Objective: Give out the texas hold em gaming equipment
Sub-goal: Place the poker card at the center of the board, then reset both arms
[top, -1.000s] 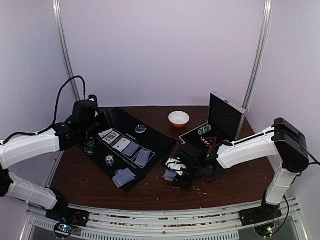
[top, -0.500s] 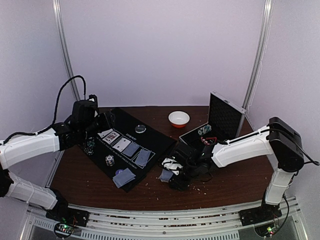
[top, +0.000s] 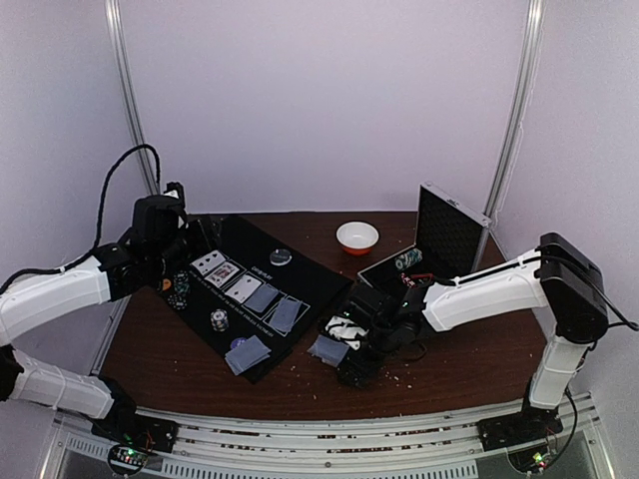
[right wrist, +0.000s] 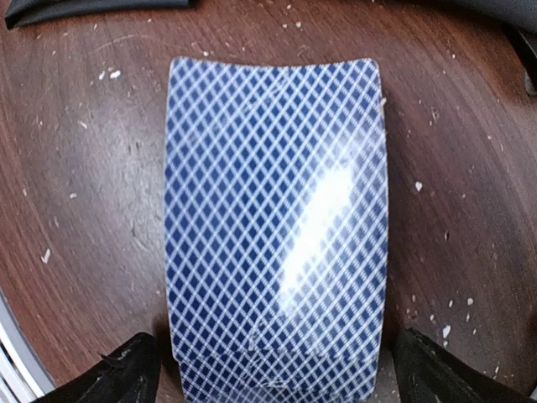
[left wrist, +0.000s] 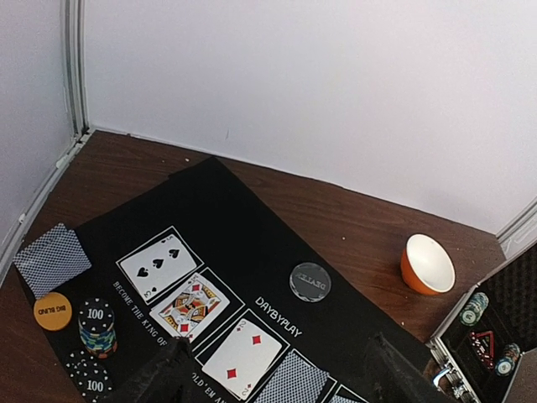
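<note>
Since a sec ago R gripper point(right wrist: 285, 369) let go, jaws now wide; card pile point(right wrist: 275, 227) lies flat on table point(right wrist: 75, 168) just ahead of its tips, prob. the rest of the deck, set down off-mat. L gripper point(left wrist: 281, 378) wide, empty, above mat point(left wrist: 252, 227); chip stack point(left wrist: 96, 326) ahead-left of it.

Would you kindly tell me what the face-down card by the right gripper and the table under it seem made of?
The card looks like glossy coated card stock or plastic: a bright glare streak crosses its blue lattice back. The table looks like dark brown wood or veneer, with streaky grain and a slight sheen.
</note>
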You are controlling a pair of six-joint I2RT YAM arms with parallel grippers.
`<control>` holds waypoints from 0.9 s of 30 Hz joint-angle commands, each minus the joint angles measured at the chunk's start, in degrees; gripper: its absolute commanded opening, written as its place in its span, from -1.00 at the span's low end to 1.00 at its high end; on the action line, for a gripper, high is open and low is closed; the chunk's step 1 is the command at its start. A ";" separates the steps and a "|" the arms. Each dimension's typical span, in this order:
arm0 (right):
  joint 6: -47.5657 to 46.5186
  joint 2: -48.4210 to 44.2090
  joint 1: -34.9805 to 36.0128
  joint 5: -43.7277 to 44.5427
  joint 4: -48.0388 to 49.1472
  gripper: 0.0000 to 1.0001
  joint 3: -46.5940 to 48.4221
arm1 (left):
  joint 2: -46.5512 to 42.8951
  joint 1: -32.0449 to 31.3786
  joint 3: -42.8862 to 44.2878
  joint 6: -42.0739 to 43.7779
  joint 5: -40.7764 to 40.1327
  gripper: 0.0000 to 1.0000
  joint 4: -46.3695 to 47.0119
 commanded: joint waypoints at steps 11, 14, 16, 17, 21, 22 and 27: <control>-6.00 -21.83 -6.43 0.69 4.11 1.00 2.44 | 3.60 13.81 9.09 18.86 7.39 0.93 -1.71; -4.42 -28.73 -12.40 6.51 12.76 1.00 -1.67 | 4.22 20.73 9.18 20.53 6.08 0.96 -1.33; -3.22 -33.12 -16.89 9.17 18.01 1.00 -4.93 | 4.12 25.45 7.91 20.55 5.33 0.96 0.38; -2.46 -35.00 -19.37 9.75 20.33 1.00 -6.46 | 3.90 27.97 7.03 19.83 5.78 0.96 1.50; -0.60 -39.65 -28.43 11.04 28.92 1.00 -13.41 | 3.66 33.25 -0.18 22.51 2.45 0.97 13.28; 0.54 -40.20 -30.76 11.22 30.94 1.00 -15.62 | 3.73 33.40 -2.37 24.79 0.86 0.97 18.33; 4.02 -42.42 -43.26 10.40 47.60 1.00 -28.98 | 4.70 33.51 -11.23 31.86 -1.16 0.97 31.71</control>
